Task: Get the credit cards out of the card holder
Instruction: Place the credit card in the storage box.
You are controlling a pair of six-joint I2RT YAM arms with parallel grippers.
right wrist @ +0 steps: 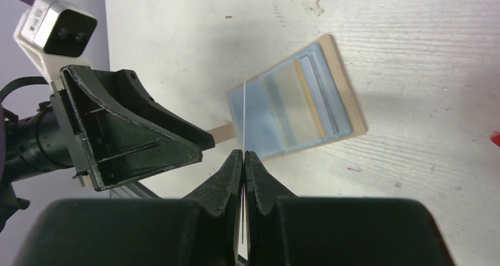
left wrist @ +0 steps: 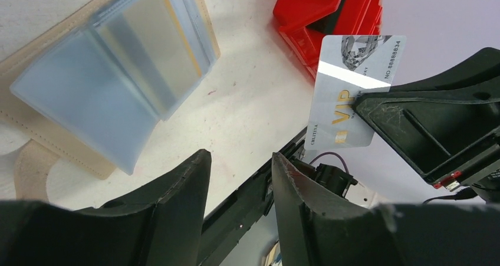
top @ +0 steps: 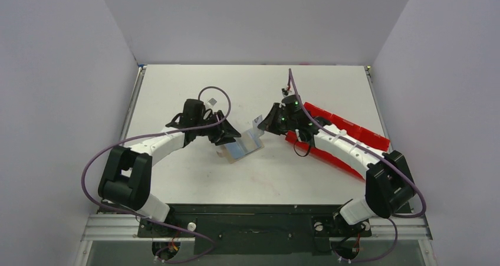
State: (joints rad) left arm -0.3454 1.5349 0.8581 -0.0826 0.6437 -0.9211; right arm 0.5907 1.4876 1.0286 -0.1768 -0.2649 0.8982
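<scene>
The tan card holder [top: 242,148] lies open on the table, its clear plastic sleeves [left wrist: 112,71] spread upward. My right gripper [right wrist: 243,155] is shut on a silver credit card [left wrist: 354,89] marked VIP. It holds the card upright above the table, just right of the holder [right wrist: 295,107]. The right wrist view shows this card edge-on [right wrist: 243,118]. My left gripper [left wrist: 239,160] is open and empty, hovering at the holder's far-left edge, close to the right gripper [top: 266,123]. A pale card with a gold stripe shows inside one sleeve [left wrist: 159,42].
A red compartment tray [top: 342,130] sits right of the holder, under the right arm, and shows in the left wrist view [left wrist: 318,12]. White table [top: 194,89] spreads behind and to the left. Grey walls enclose three sides.
</scene>
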